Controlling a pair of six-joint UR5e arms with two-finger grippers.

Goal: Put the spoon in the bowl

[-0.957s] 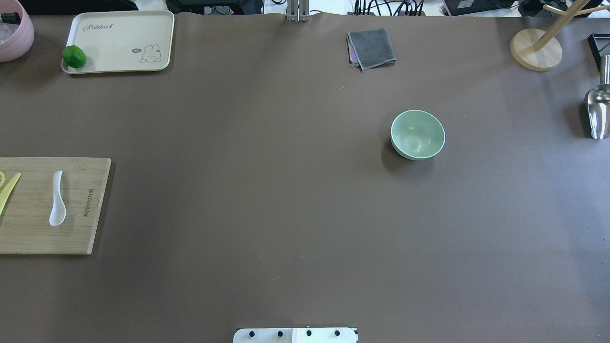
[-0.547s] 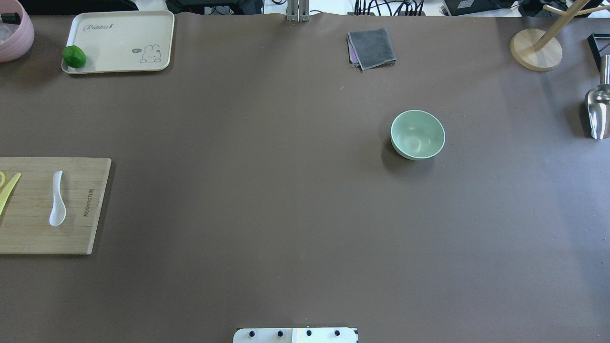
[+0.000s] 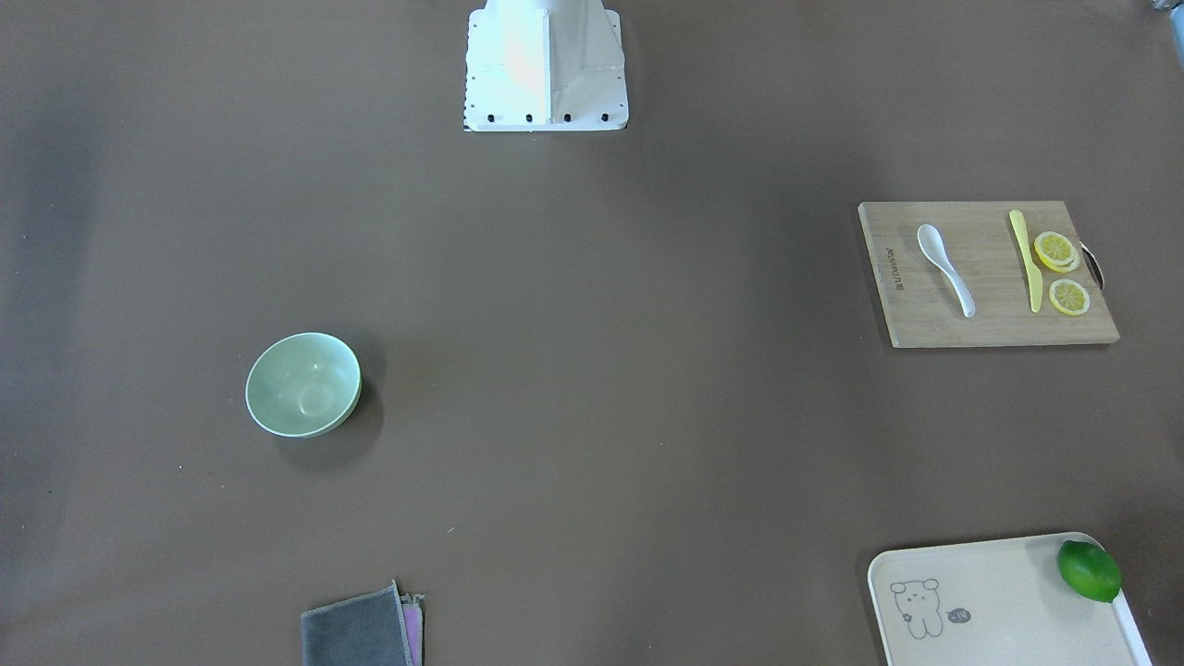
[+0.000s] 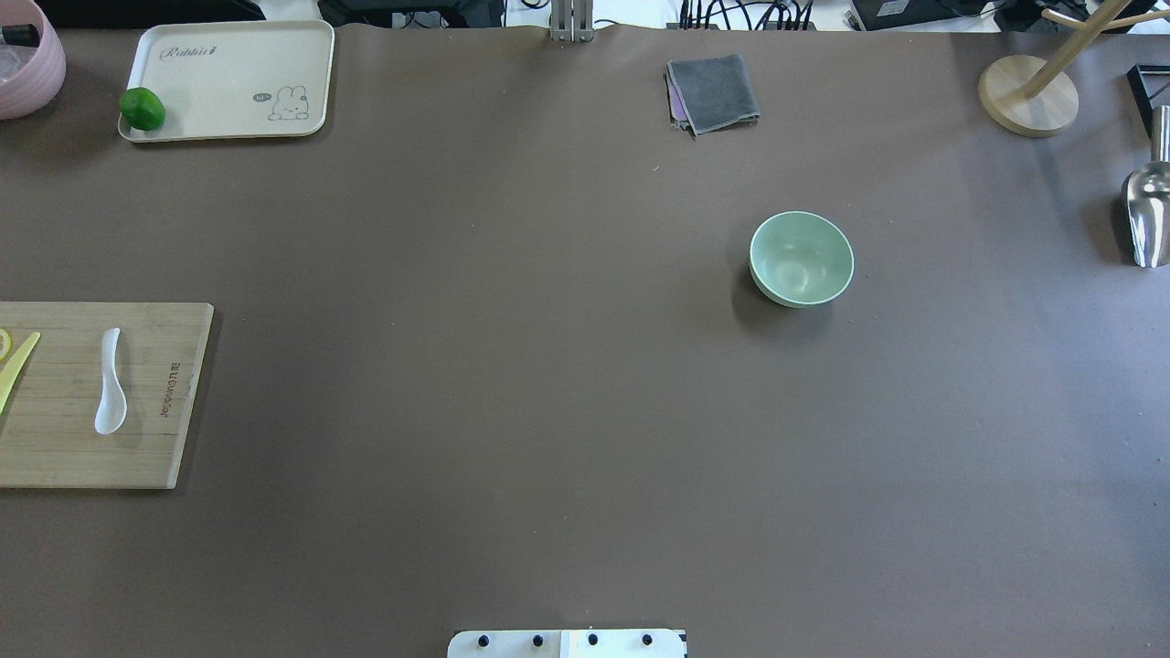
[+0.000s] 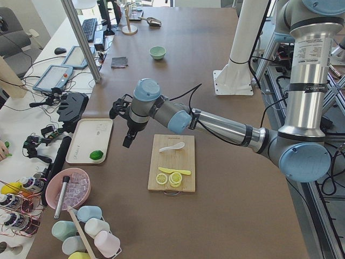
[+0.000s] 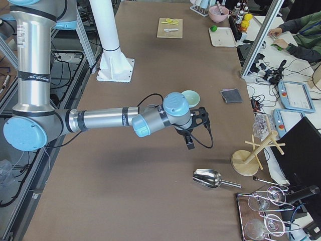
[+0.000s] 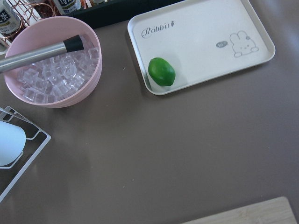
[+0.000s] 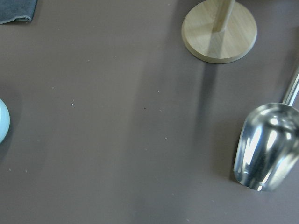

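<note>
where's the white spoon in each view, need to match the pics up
Front-facing: spoon upper right, on the board, left of the knife.
Overhead: spoon at far left, mid-height, on the board.
Exterior left: spoon near centre, on the board's far end.
Exterior right: spoon at top centre, small.
Left wrist: not in it.
Right wrist: not in it.
Shared landmark: the board under it.

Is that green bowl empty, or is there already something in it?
Empty. Seen from overhead, the bowl shows only its bare inside, with nothing in it. The white spoon lies on the wooden board, far off.
</note>
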